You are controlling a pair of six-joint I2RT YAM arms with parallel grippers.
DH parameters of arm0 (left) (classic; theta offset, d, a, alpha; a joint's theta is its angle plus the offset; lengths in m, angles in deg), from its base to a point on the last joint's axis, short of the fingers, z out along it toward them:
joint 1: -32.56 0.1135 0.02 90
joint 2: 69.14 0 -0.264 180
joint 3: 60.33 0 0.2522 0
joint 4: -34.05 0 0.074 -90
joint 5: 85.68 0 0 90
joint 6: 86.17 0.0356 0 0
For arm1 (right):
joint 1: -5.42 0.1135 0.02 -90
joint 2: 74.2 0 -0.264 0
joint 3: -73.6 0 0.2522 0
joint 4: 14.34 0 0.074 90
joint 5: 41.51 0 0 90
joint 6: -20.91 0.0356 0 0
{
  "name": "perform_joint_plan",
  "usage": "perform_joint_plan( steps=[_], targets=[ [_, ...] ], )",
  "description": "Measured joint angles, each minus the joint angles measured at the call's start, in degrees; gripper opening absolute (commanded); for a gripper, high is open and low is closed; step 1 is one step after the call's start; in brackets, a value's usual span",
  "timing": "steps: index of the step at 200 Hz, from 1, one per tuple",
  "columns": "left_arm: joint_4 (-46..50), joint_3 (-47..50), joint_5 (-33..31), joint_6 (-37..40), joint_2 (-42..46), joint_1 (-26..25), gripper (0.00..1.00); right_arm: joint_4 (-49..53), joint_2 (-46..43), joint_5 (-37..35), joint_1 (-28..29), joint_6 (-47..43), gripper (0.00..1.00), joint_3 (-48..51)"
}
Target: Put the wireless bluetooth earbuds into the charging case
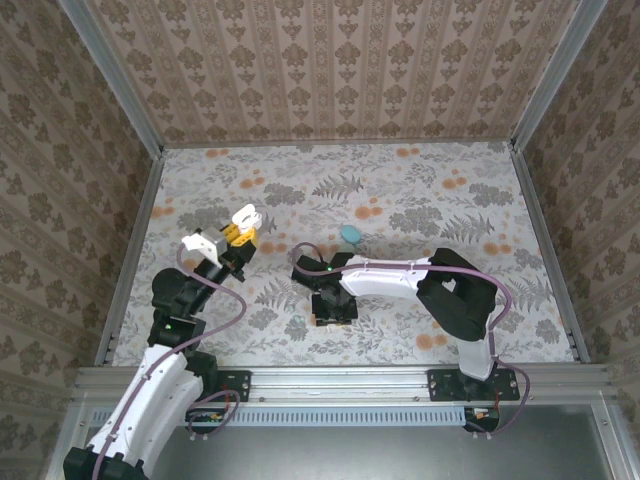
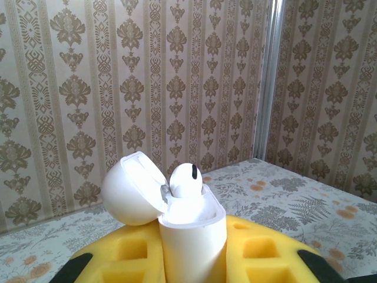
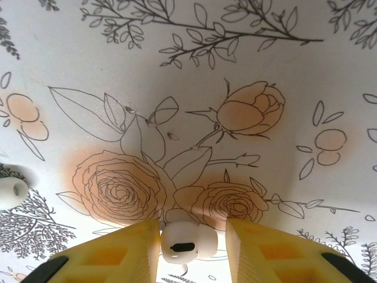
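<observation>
Reference: the white charging case [image 2: 191, 236], pinched upright between the yellow pads of the left gripper [image 2: 194, 250], which is clamped fully onto the case body. The lid [image 2: 131, 188] is hinged open to the case's left. One seated earbud [image 2: 186, 178] occupies a socket, and the socket beside it appears free.

The loose earbud [image 3: 181, 240] lies on the floral table [image 3: 247, 53], to the right of the case, nearer the arm bases, and lower than it.

The right gripper [image 3: 191, 242] points down over this earbud with its jaws narrowed, one yellow pad on each side. The earbud sits close against one pad, with a thin gap at the other. Whether the pads already press on it cannot be told.

The earbud's broad head spans the line between the pads. The direction of its stem is not clear.

The right arm is the nearer arm. Judged next step: complete the pinch, lift, then carry leftward and away from the bases toward the open case mouth.

A second white piece [image 3: 12, 193] lies apart on the table.
</observation>
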State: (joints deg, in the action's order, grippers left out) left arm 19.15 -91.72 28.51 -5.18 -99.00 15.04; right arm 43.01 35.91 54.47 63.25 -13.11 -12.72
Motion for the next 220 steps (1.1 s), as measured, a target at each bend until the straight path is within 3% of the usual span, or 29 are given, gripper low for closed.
perform_joint_plan(
  steps=[87, 114, 141, 184, 220],
  targets=[
    [0.0, 0.0, 0.0, 0.0, -0.1, 0.0, 0.21, 0.3, -0.9, -2.3, 0.0, -1.0, 0.29, -0.2],
    [-0.5, 0.0, 0.5, -0.4, -2.0, 0.0, 0.21, -1.1, -8.6, -4.4, -2.1, -2.8, 0.29, 2.3],
    [-2.4, -0.2, 1.8, -1.4, -7.1, -0.5, 0.22, -3.5, -21.4, -5.5, -8.2, -5.5, 0.29, 4.5],
    [-7.3, -3.9, 1.5, -1.7, -19.2, -8.1, 0.22, -10.4, -36.3, -5.8, -18.9, -10.7, 0.30, 4.7],
    [-15.3, -9.2, 1.6, -1.7, -31.4, -15.1, 0.22, -18.9, -40.8, -5.8, -20.9, -15.7, 0.30, 4.6]
  ],
)
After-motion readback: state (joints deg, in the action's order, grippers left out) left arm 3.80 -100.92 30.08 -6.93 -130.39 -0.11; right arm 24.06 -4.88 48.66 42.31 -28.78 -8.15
